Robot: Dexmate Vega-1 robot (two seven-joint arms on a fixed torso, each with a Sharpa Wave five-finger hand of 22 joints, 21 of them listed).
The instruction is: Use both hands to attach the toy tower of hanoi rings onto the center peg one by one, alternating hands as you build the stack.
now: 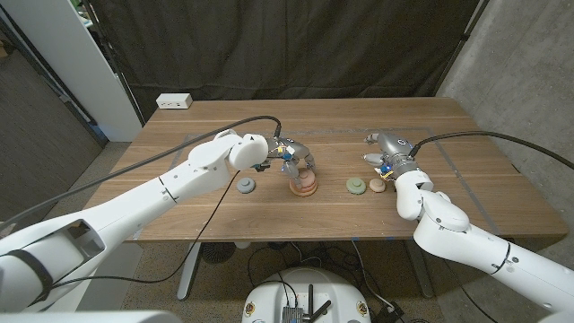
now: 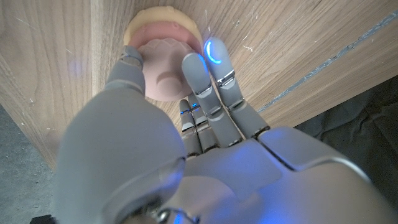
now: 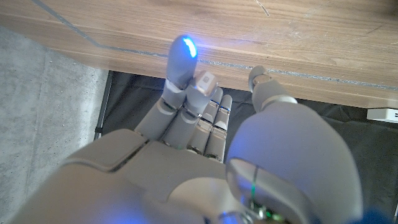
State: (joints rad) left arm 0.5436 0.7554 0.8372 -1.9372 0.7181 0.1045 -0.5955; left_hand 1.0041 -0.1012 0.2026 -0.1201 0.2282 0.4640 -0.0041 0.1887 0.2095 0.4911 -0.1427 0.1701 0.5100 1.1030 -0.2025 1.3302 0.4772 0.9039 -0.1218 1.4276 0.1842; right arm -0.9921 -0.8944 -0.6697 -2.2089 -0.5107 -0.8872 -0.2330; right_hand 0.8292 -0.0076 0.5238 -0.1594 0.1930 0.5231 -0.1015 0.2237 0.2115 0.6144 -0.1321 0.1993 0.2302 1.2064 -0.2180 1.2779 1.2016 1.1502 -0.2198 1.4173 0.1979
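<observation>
Left hand: the left hand (image 1: 291,160) is over the middle of the wooden table (image 1: 466,144), its fingers (image 2: 198,73) opening round a pink ring (image 2: 163,68) that sits on top of the stack.
Stack: the peg stack (image 1: 304,186) stands at the table's centre; from the left wrist, the pink ring lies on a wider, darker pink ring, with a tan ring (image 2: 163,17) beneath that.
Right hand: the right hand (image 1: 387,149) hangs above the table to the right of the stack, holding nothing, fingers (image 3: 180,59) loosely apart.
Loose rings: a grey ring (image 1: 245,186) lies left of the stack; a green ring (image 1: 356,186) and a tan piece (image 1: 377,186) lie side by side to its right, just beneath the right hand.
Background: a white power strip (image 1: 174,101) sits at the far left corner.
</observation>
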